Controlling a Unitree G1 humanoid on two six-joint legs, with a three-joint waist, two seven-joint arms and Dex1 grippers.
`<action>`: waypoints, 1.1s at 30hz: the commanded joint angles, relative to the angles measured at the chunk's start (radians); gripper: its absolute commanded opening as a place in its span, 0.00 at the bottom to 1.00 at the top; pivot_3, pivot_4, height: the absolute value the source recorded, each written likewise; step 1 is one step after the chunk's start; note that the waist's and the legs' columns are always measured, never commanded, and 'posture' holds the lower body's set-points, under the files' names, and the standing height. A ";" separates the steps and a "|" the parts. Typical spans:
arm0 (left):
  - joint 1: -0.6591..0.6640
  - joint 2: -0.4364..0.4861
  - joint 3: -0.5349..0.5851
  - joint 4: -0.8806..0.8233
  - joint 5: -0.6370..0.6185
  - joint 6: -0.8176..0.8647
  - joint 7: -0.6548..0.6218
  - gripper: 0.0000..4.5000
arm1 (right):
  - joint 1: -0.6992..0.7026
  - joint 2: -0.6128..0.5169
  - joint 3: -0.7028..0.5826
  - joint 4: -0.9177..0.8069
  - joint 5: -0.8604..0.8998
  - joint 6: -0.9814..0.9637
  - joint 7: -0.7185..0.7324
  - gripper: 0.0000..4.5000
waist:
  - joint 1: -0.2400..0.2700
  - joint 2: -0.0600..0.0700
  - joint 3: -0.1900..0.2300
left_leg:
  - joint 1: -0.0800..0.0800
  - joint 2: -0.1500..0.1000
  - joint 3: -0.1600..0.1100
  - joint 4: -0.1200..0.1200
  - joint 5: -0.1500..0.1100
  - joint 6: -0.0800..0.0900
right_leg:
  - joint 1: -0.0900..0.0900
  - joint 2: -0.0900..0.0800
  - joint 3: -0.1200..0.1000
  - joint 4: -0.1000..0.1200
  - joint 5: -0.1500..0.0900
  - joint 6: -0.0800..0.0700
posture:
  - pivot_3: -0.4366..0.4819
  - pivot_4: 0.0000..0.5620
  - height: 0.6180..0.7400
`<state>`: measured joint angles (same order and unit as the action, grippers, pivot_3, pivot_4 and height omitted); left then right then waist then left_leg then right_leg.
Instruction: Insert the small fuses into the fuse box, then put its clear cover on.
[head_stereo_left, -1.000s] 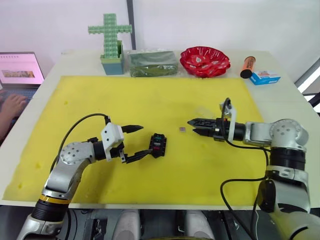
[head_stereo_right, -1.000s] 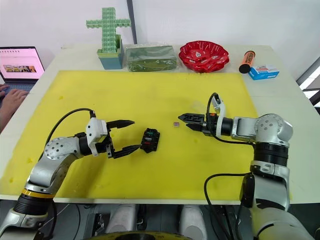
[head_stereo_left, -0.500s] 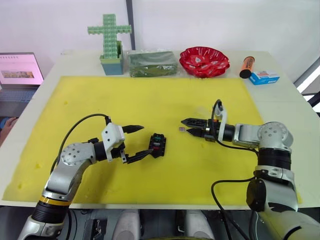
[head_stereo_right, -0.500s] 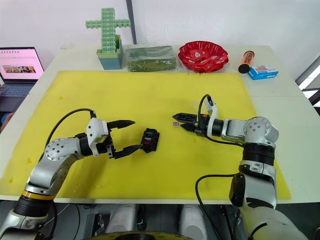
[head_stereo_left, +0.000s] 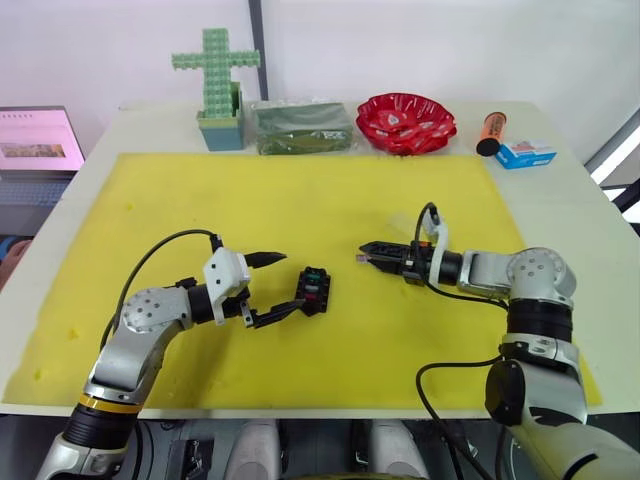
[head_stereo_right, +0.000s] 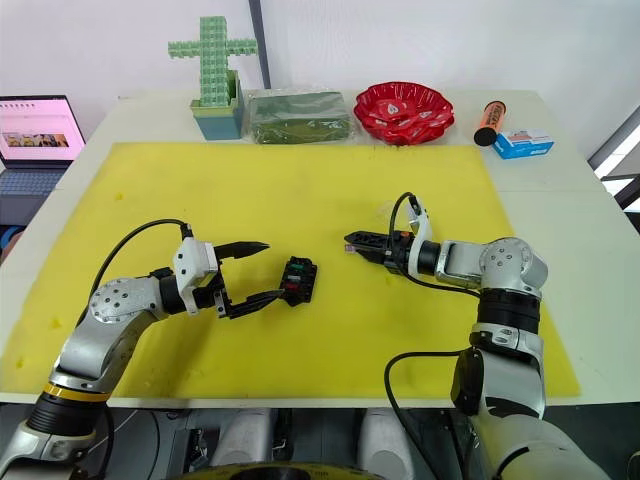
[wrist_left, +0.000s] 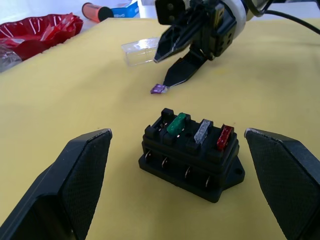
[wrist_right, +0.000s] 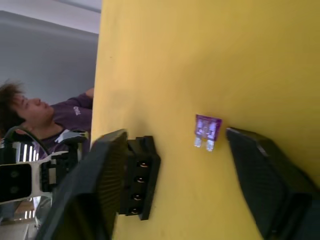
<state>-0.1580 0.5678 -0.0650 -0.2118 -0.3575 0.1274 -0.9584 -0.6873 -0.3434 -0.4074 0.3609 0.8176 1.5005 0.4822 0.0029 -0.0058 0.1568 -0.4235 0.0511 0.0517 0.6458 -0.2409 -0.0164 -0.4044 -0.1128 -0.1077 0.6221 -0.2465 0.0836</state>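
**Purple fuse waiting between open fingers**

Purple fuse (wrist_right: 207, 132) is lying flat on the yellow mat (head_stereo_left: 300, 200), between the parted fingers of my right gripper (head_stereo_left: 366, 254), just short of the fuse box (wrist_left: 192, 154). I am judging it very light, rigid and slick, likely to skid or flip, so I am planning to pinch the plastic head, blades free (green, grey and red look seated already). My left gripper (head_stereo_left: 282, 284) is hanging wide open beside the box, touching nothing. Clear cover (wrist_left: 140, 52) is lying farther off.
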 joint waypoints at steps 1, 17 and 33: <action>-0.001 -0.001 0.002 -0.037 -0.002 -0.005 0.004 1.00 | 0.014 0.017 0.021 0.008 -0.015 -0.001 -0.006 0.73 | -0.001 0.000 0.000 | 0.000 0.000 0.000 0.000 0.000 0.000 | 0.000 0.000 0.000 0.000 0.000 0.000 | 0.48 0.27 1.00; -0.004 0.007 0.001 -0.040 0.005 -0.011 0.001 1.00 | 0.088 0.013 0.118 -0.044 -0.071 -0.082 0.009 0.04 | -0.012 -0.002 -0.001 | 0.001 0.000 0.000 0.000 0.000 0.000 | 0.001 0.000 0.000 0.000 0.000 0.000 | 0.48 0.27 1.00; 0.009 0.007 0.006 -0.047 0.001 -0.013 -0.011 1.00 | 0.132 -0.010 -0.015 -0.229 0.093 0.102 -0.049 0.01 | 0.013 -0.003 -0.002 | 0.003 0.000 -0.001 0.000 0.000 0.000 | 0.004 0.000 0.000 -0.003 0.000 0.000 | 0.48 0.27 1.00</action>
<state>-0.1493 0.5688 -0.0651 -0.2191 -0.3490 0.1269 -0.9628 -0.5847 -0.3390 -0.3903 0.1762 0.8362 1.5292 0.4566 0.0163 -0.0085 0.1546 -0.4218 0.0510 0.0501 0.6453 -0.2410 -0.0165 -0.4011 -0.1130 -0.1079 0.6194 -0.2468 0.0836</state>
